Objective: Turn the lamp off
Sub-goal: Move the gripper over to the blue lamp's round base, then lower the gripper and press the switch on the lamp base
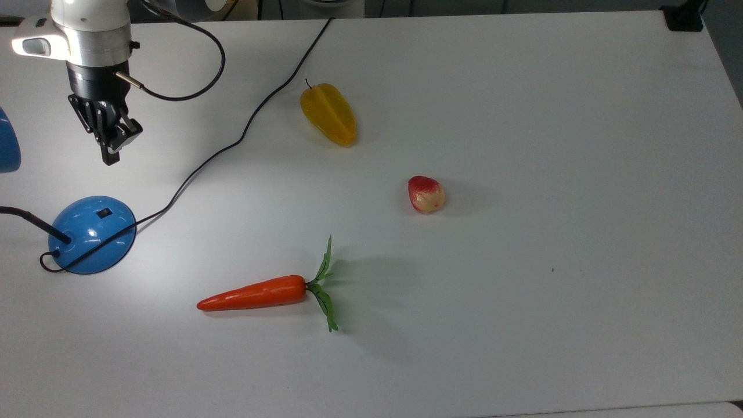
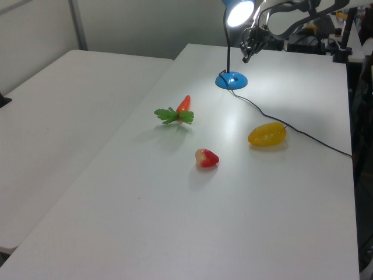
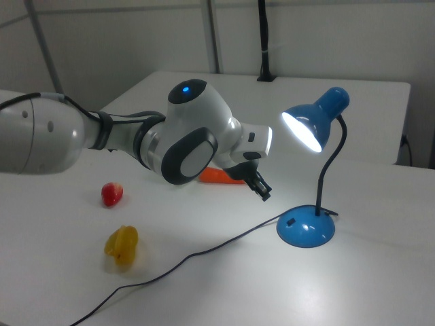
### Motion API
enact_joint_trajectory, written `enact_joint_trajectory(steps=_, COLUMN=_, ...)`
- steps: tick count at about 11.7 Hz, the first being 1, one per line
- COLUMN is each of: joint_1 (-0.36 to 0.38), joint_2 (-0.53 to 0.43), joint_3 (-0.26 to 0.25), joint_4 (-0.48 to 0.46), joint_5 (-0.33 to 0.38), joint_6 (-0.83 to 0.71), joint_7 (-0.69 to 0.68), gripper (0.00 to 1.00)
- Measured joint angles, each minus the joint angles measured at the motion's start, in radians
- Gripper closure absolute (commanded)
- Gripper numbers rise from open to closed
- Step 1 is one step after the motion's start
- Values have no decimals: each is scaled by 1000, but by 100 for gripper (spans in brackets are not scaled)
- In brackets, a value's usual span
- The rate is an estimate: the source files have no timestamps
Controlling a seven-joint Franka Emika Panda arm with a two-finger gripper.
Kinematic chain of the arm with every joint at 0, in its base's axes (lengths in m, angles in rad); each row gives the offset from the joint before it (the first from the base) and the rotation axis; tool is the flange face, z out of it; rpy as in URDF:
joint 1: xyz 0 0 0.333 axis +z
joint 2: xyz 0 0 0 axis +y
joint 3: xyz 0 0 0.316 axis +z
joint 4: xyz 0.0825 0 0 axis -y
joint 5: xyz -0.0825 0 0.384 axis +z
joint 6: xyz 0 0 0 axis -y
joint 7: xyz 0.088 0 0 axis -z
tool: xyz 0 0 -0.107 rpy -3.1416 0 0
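Blue desk lamp [image 3: 319, 170] with glossy dome base, black gooseneck and blue shade sits at about 9 o'clock on the white table [image 1: 522, 145] in the top view, bulb lit, bright pool on the tabletop. Small black switch [image 1: 104, 213] is on the dome, on the 12 o'clock side in the top view. Black two-finger gripper [image 1: 110, 155] on the white Panda arm hangs above the table at 12 o'clock from the base, near but clear of it; fingers look pinched together, holding nothing.

Step in hand, as I judge it: approach, press not yet made. To do it well: bring the tip down along the 6 o'clock line in the top view until it is over the switch, then descend straight and push with the closed tip. The dome is glossy and curved, so an off-centre push could skid off or shove the base. Mind the black cord [image 1: 244, 125] running off toward 1 o'clock and looping round the base.

Hard to make out: the top view cuts off the shade and most of the gooseneck at its left edge. Switch position, rocker or button, unreadable. Height of the tip above the table is uncertain.

Also on the table: yellow starfruit [image 1: 328, 113], red-and-cream strawberry-like fruit [image 1: 426, 194], orange carrot with green leaves [image 1: 255, 293], all well apart from the lamp.
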Motion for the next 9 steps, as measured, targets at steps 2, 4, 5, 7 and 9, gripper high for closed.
enact_joint_trajectory(steps=2, joint_1=-12, joint_2=45, joint_3=0, joint_4=34, joint_5=0, joint_6=13, joint_7=3, gripper=100)
enact_joint_trajectory(steps=4, joint_1=-22, joint_2=97, joint_3=0, joint_4=70, joint_5=0, joint_6=61, joint_7=3, gripper=100)
enact_joint_trajectory(steps=5, joint_1=-25, joint_2=122, joint_3=0, joint_4=78, joint_5=0, joint_6=85, joint_7=3, gripper=100)
enact_joint_trajectory(steps=7, joint_1=-29, joint_2=166, joint_3=0, joint_4=100, joint_5=0, joint_6=117, joint_7=8, gripper=100)
enact_joint_trajectory(steps=9, joint_1=-34, joint_2=203, joint_3=0, joint_4=127, joint_5=-4, joint_6=122, joint_7=25, gripper=100)
